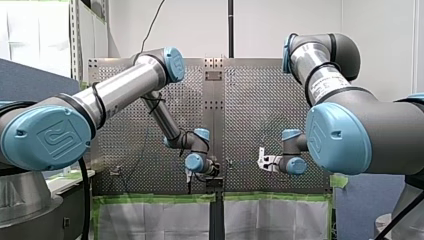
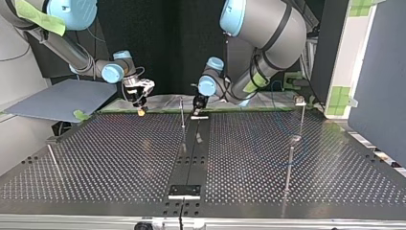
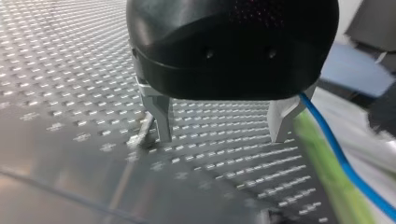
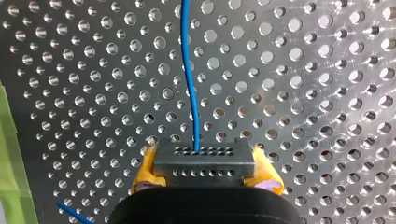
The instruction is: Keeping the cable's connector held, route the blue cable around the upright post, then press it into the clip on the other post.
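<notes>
In the right wrist view my right gripper (image 4: 205, 173) is shut, its yellow pads (image 4: 145, 169) clamping a dark grey connector (image 4: 204, 163) with rows of small holes. The blue cable (image 4: 191, 88) leaves the connector and runs ahead over the perforated table. My left gripper (image 3: 220, 135) is black with metal fingers (image 3: 161, 119); it stands open just above the table with nothing between them. The blue cable (image 3: 337, 150) passes just outside one finger. In the top view my right gripper (image 2: 140, 98) is at the far left and my left gripper (image 2: 198, 103) at the far middle, next to a thin upright post (image 2: 182, 114).
Two more posts stand at the top view's right, one far (image 2: 301, 108) and one nearer (image 2: 290, 163). A thin rod (image 2: 52, 160) leans at the left. A black plate (image 2: 184, 191) sits at the near middle. Green tape (image 3: 322, 177) lines the table's edge.
</notes>
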